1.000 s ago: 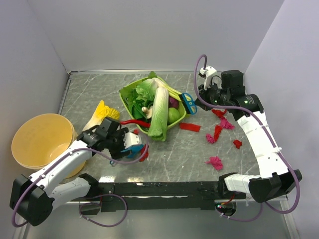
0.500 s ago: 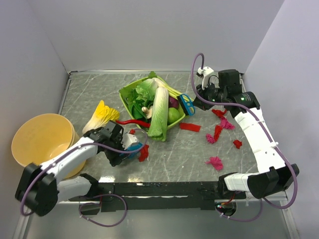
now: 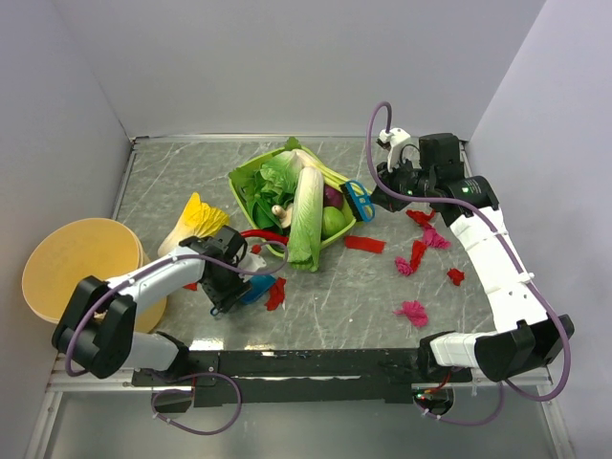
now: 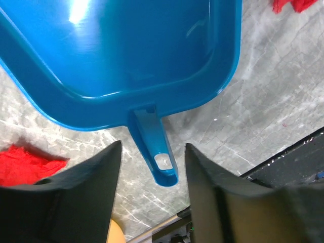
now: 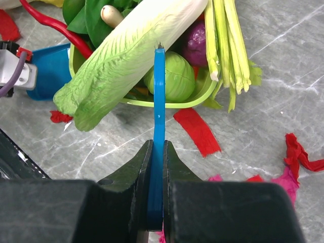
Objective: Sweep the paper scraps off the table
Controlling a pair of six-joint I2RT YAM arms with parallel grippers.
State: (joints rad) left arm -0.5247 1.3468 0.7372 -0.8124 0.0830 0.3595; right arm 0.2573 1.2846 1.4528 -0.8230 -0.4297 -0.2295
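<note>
Red and magenta paper scraps lie on the grey-green marble table (image 3: 172, 177): a red strip (image 3: 363, 243), several pieces on the right (image 3: 413, 311) and a red one (image 3: 275, 293) by the blue dustpan (image 3: 254, 289). My left gripper (image 3: 226, 279) is open above the dustpan's handle (image 4: 156, 154), which lies between the fingers (image 4: 76, 187) untouched. A red scrap (image 4: 20, 164) lies to its left. My right gripper (image 3: 381, 199) is shut on a blue brush (image 3: 359, 199), seen edge-on in the right wrist view (image 5: 159, 101), beside the red strip (image 5: 198, 131).
A green basket (image 3: 251, 170) of vegetables stands mid-table, a red chili (image 3: 251, 233) hanging over its near edge. A round tan bucket (image 3: 76, 270) sits at the left edge, a yellow vegetable (image 3: 196, 218) beside it. White walls ring the table.
My left arm has folded in and turned its wrist down over the dustpan handle. My right gripper shifted slightly left with the brush, then held still.
</note>
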